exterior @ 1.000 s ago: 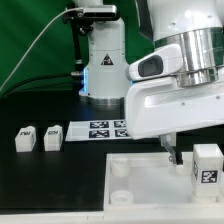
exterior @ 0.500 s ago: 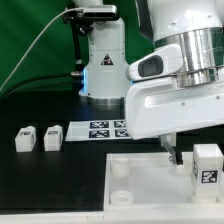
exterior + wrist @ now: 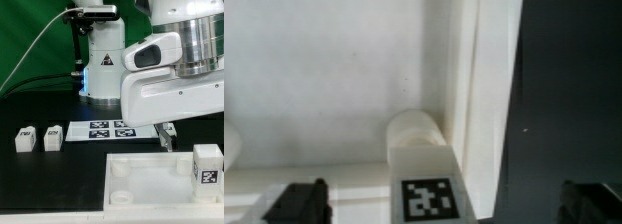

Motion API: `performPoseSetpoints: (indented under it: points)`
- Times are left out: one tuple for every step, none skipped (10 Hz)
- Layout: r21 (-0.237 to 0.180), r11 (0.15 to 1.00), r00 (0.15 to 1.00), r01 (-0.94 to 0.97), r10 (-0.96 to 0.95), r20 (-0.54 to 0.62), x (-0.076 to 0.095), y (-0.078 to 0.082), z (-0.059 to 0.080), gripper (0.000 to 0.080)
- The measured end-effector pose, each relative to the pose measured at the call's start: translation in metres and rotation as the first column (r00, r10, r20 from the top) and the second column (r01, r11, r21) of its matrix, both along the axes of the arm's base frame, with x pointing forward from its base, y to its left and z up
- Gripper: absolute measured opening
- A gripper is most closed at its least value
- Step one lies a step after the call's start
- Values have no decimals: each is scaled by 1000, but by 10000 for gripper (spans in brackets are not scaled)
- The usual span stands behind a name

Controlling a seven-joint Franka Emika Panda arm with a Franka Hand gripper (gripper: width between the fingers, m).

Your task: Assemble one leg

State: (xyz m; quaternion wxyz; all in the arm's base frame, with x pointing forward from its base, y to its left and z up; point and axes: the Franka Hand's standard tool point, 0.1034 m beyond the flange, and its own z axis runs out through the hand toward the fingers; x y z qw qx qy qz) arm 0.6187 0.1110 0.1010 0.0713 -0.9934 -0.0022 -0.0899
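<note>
A white leg [image 3: 207,165] with a black-and-white tag stands at the exterior view's right, on the white tabletop [image 3: 150,165]. My gripper [image 3: 167,134] hangs above the tabletop's far edge, to the left of that leg and apart from it. In the wrist view a leg [image 3: 420,150] with its tag stands on the tabletop [image 3: 313,90], in line with the gap between my dark fingertips [image 3: 299,200]. The gripper [image 3: 443,202] is wide open and holds nothing.
Two more legs [image 3: 25,139] [image 3: 52,137] lie on the black table at the exterior view's left. The marker board [image 3: 108,128] lies behind the tabletop. A camera stand [image 3: 103,60] rises at the back.
The arm has risen and shifted toward the exterior view's left, so the fingers hang higher over the tabletop's far edge. The legs and the tabletop have not moved.
</note>
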Motion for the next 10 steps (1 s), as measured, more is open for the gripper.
performPoseSetpoints:
  points:
    - [0, 1000, 1000, 0, 0, 0, 0, 0, 0, 649]
    - [0, 1000, 1000, 0, 0, 0, 0, 0, 0, 649]
    - [0, 1000, 1000, 0, 0, 0, 0, 0, 0, 649]
    - [0, 1000, 1000, 0, 0, 0, 0, 0, 0, 649]
    - [0, 1000, 1000, 0, 0, 0, 0, 0, 0, 649]
    - [0, 1000, 1000, 0, 0, 0, 0, 0, 0, 649]
    - [0, 1000, 1000, 0, 0, 0, 0, 0, 0, 649]
    - [0, 1000, 1000, 0, 0, 0, 0, 0, 0, 649]
    - [5, 1000, 992, -14, 15, -126, -19, 1, -6, 649]
    - [5, 1000, 992, -5, 5, -123, -8, -1, 1, 649]
